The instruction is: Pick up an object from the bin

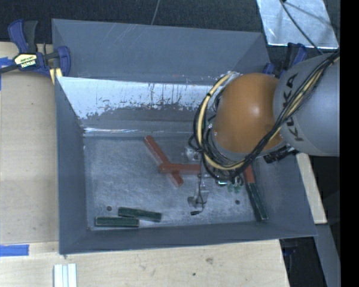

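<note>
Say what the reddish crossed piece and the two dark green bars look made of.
The reddish crossed piece: probably matte plastic or painted wood; flat even colour, no glint. The dark green bars: likely the same, dull and uniform.

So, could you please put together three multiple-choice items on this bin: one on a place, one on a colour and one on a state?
1. Where is the gripper?
A. Against the left wall of the bin
B. Just right of the crossed pieces in the middle
C. Outside the bin

2. What colour are the crossed pieces?
A. Reddish-brown
B. Yellow
C. White

3. How do the two dark green sticks at the view's lower left lie?
A. Standing upright
B. Propped against the wall
C. Flat on the floor, close together

Answers:
1 B: it hangs below the arm's orange cover, beside the right end of the crossed pieces.
2 A: both pieces show a rusty red against the grey floor.
3 C: both lie lengthwise along the near edge of the floor.
</note>
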Tool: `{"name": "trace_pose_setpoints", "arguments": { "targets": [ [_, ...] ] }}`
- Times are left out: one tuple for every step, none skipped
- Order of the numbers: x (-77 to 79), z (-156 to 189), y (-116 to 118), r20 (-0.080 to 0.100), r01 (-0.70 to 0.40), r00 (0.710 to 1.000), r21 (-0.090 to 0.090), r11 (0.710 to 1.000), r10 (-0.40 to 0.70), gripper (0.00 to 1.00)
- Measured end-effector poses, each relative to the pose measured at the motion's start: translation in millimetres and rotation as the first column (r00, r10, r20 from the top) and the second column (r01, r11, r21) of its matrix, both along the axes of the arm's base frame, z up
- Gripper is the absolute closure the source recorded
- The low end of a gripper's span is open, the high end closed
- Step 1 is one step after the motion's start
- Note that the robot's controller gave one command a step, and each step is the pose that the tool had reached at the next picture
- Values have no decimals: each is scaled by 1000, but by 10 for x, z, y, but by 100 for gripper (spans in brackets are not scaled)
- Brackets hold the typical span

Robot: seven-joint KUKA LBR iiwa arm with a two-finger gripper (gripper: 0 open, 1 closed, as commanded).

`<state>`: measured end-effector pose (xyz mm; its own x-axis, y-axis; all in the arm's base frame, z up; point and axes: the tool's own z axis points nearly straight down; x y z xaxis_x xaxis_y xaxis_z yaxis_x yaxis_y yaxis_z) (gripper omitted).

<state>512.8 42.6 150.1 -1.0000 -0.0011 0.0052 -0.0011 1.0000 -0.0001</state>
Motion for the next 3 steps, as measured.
{"name": "trace_pose_setpoints", "arguments": {
  "targets": [
    [20,38,-1,8,1,1000,1,1000,-1,0],
    [687,-498,-347,11,74,997,0,997,-74,0],
    [145,-553,-420,7,153,988,0,988,-153,100]
  ]
}}
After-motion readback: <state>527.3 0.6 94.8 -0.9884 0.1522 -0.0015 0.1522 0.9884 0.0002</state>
